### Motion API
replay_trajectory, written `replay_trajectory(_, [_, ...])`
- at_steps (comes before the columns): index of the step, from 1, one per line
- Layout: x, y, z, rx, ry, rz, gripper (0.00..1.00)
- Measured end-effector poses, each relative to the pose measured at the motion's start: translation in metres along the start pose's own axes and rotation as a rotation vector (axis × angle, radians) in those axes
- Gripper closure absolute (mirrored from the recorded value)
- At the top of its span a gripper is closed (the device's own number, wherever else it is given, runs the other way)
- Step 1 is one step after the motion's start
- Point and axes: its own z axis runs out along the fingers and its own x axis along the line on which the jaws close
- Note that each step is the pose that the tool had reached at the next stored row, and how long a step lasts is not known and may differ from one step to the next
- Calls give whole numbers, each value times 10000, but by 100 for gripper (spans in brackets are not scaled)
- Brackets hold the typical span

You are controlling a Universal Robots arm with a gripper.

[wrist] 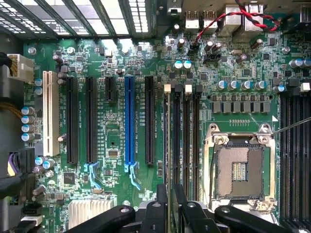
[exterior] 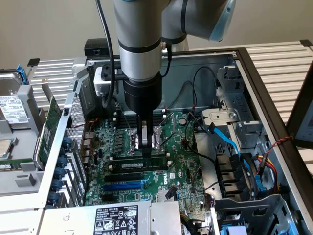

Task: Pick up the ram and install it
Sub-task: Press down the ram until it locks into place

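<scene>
The ram is a long green stick with a white label. It stands on edge along the black memory slots of the motherboard, beside the bare CPU socket. My gripper reaches straight down into the open computer case, its fingers slightly apart at the ram's upper edge near the middle. In the wrist view the ram shows edge-on as a thin line running out from between my gripper. I cannot tell whether the stick is fully seated in the slot.
Black and blue expansion slots lie beside the memory slots. Blue cables and drive bays crowd the exterior view's right. A green expansion card and a hard drive lie outside the case on the left. A power supply sits in front.
</scene>
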Motion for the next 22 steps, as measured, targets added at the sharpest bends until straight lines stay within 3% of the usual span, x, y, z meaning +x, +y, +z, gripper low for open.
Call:
replay_trajectory(6, [1,3,-16,-37,2,2,80])
replay_trajectory(14, [7,26,-35,-189,13,5,80])
replay_trajectory(17, [9,60,-37,-207,10,7,80])
replay_trajectory(19, [8,73,-37,-211,11,17,89])
replay_trajectory(22, [10,89,-35,-215,11,35,89])
